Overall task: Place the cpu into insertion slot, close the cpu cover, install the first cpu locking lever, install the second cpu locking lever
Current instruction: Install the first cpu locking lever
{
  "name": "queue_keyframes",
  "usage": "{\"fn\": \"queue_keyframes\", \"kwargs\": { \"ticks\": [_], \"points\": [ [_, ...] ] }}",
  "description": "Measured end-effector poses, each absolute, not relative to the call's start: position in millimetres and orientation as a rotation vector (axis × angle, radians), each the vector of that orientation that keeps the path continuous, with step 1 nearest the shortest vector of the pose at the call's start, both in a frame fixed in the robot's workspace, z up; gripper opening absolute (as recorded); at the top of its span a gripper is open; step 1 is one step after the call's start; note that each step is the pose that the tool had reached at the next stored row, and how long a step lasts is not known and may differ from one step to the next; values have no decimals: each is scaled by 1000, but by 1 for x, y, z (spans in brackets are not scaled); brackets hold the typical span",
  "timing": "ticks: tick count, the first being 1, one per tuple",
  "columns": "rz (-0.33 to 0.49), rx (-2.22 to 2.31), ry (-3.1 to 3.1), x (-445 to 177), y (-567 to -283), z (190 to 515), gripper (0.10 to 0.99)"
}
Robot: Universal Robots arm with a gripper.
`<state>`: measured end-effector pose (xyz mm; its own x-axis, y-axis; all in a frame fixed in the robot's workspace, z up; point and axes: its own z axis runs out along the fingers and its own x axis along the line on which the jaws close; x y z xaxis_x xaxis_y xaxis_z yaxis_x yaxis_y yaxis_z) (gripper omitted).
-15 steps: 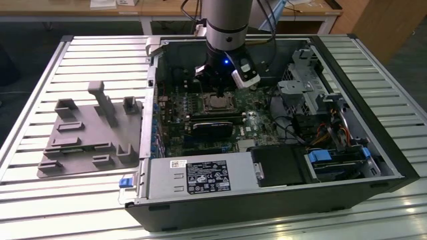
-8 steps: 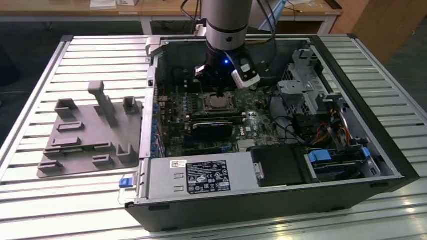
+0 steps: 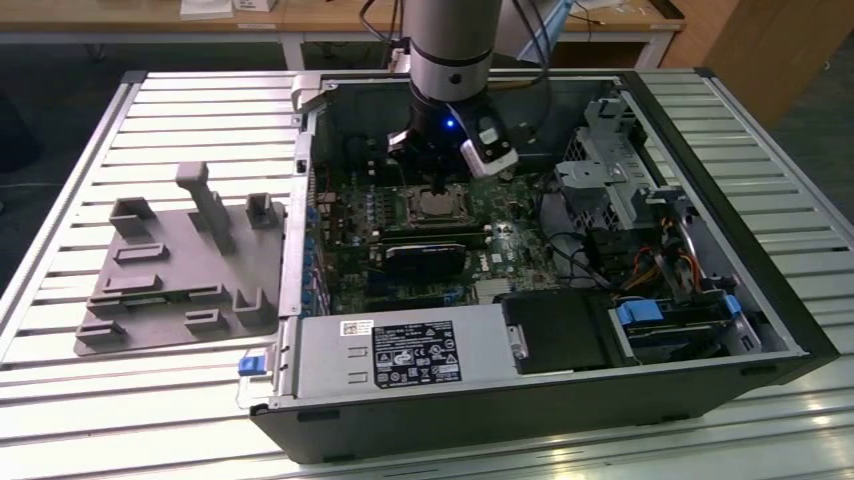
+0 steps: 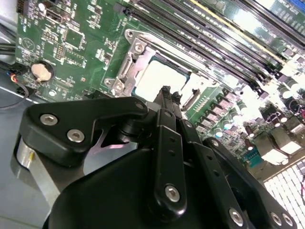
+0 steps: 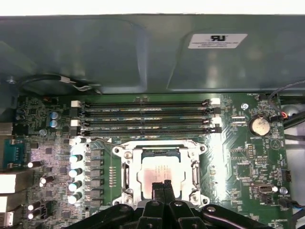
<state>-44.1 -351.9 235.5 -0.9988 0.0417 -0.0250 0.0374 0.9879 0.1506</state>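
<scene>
The black gripper [image 5: 162,185], fingers pressed together, is held just above the pale square metal cpu [image 5: 159,171] seated in the silver-rimmed insertion slot [image 5: 195,167].

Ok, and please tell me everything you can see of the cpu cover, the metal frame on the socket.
The cpu cover is a thin silvery metal square frame with a cut-out middle. It seems to lie flat, closed down on the green circuit board, around the cpu, whose pale top shows through the opening. The gripper, shut, hangs over one edge of the opening; whether it touches the frame I cannot tell.
</scene>
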Motion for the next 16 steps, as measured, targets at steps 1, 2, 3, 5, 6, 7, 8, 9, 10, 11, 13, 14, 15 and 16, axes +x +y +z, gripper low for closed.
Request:
{"fn": "queue_keyframes", "kwargs": {
  "ticks": [1,2,3,5,6,7,8,9,10,11,13,14,15,16],
  "points": [
    [234,62,3104,-46,-352,236,102],
    [234,63,3104,-48,-352,236,102],
    [234,64,3104,-50,-352,236,102],
    [234,67,3104,-54,-352,236,102],
    [234,69,3104,-56,-352,236,102],
    [234,72,3103,-59,-352,235,102],
    [234,75,3103,-61,-352,235,102],
    [234,79,3103,-64,-352,235,102],
    [234,83,3103,-67,-352,235,102],
    [234,87,3102,-69,-352,235,102],
    [234,94,3102,-74,-352,235,102],
    [233,98,3101,-77,-352,235,102],
    [233,102,3101,-80,-352,235,102],
    [233,105,3101,-83,-352,235,102]
  ]
}}
